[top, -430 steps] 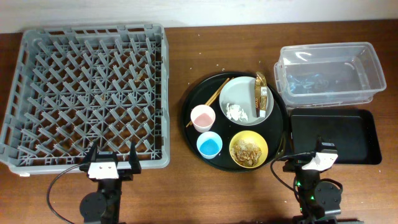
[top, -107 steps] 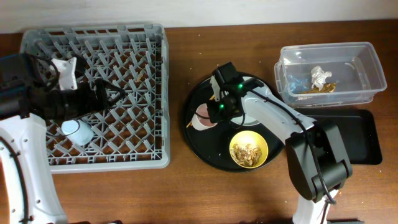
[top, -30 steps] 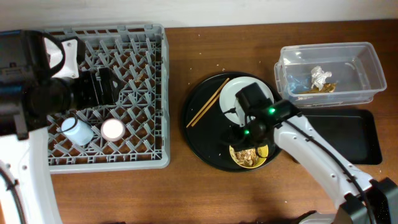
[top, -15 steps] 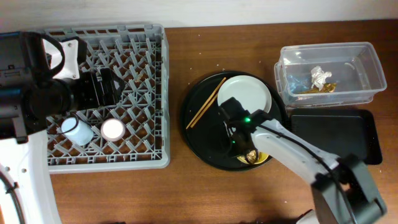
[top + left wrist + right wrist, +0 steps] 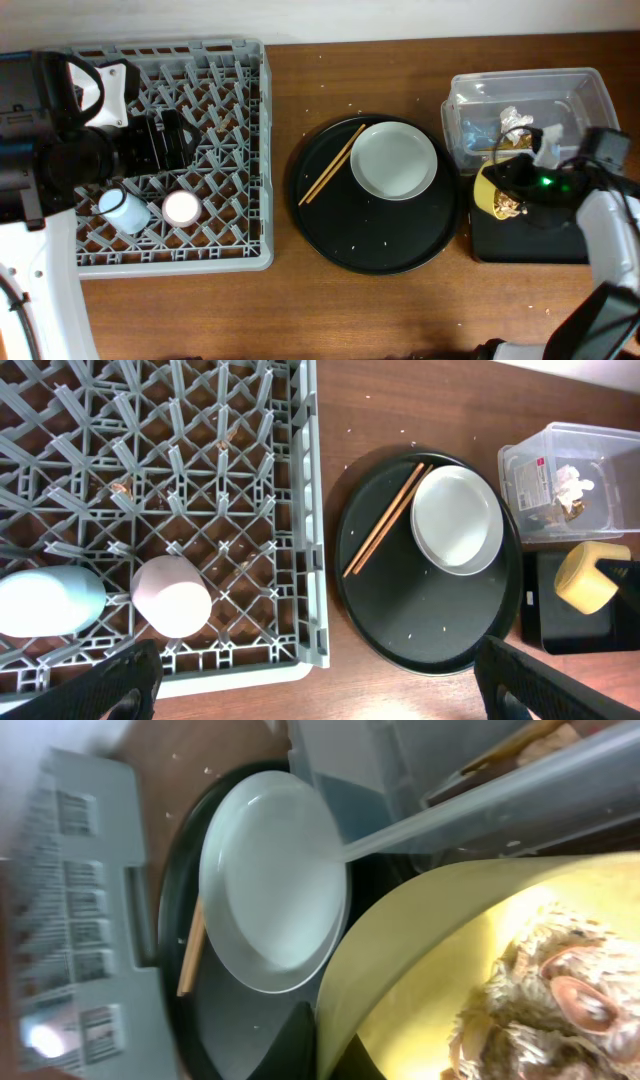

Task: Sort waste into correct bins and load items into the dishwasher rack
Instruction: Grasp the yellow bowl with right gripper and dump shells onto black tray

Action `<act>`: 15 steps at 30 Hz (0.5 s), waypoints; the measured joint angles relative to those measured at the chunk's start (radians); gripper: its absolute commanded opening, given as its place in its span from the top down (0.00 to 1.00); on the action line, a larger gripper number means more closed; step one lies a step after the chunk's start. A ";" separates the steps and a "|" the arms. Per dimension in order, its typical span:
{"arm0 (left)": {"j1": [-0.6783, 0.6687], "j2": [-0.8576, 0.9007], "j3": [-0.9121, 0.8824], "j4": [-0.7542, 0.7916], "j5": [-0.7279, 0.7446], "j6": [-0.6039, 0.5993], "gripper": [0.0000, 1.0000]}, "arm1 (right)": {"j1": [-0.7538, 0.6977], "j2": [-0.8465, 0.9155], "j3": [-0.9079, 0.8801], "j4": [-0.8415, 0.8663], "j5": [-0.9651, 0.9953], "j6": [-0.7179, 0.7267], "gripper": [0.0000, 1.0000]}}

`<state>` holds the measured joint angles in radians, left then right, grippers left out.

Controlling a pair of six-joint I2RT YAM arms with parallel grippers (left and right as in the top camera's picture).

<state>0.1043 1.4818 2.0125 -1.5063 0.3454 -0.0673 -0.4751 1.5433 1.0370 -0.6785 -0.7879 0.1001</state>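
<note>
**Loaded bowl tilted at the bin edge**

Clamped by its rim in the right gripper: the yellow bowl, lifted and tipped, hanging over the left end of the shallow black tray and just beside the clear tub. Inside it, a heap of tan food scraps, not yet dumped. In the dishwasher rack, pink cup and light-blue cup side by side. Above them the left gripper, jaws wide apart on nothing. On the round black tray, only the pale plate and the chopsticks. In the tub, crumpled tissue.

Most likely to go wrong at the pour. Tipping further this close to the tray's edge risks dropping scraps onto the surface or the round tray. Pinched at a single rim point, could swivel or slip under the load. Could also knock the tub wall if swung sideways. Worth settling which bin suits food before emptying.
</note>
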 measured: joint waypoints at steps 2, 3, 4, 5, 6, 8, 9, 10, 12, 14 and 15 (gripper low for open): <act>0.000 0.000 0.000 0.000 0.000 0.000 0.01 | -0.102 0.051 -0.004 0.002 -0.158 -0.047 0.96; 0.000 0.000 0.000 0.000 0.000 0.000 0.01 | -0.148 0.065 -0.005 0.003 -0.226 -0.060 0.96; 0.000 0.000 0.000 0.000 0.000 0.000 0.01 | -0.201 0.087 -0.007 0.003 -0.340 -0.085 0.96; 0.000 0.000 0.000 -0.001 0.000 0.000 0.01 | -0.252 0.094 -0.007 0.002 -0.388 -0.093 0.96; 0.000 0.000 0.000 0.000 0.000 0.000 0.01 | -0.288 0.100 -0.007 0.002 -0.425 -0.099 0.96; 0.000 0.000 0.000 -0.001 0.000 0.000 0.01 | -0.380 0.107 -0.007 -0.001 -0.504 -0.105 0.96; 0.000 0.000 0.000 -0.001 0.000 0.000 0.01 | -0.406 0.108 -0.008 -0.001 -0.531 -0.105 0.96; 0.000 0.000 0.000 0.000 0.000 0.000 0.01 | -0.423 0.108 -0.012 -0.008 -0.557 -0.105 0.96; 0.000 0.000 0.000 0.000 0.000 0.000 0.01 | -0.435 0.110 -0.051 0.004 -0.576 -0.106 0.96; 0.000 0.000 0.000 0.000 0.000 0.000 0.01 | -0.435 0.116 -0.093 0.019 -0.583 -0.114 0.96; 0.000 0.000 0.000 0.000 0.000 0.000 0.01 | -0.435 0.118 -0.106 0.019 -0.595 -0.129 0.96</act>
<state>0.1043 1.4818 2.0125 -1.5066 0.3454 -0.0673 -0.9096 1.6615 0.9306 -0.6598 -1.3830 -0.0284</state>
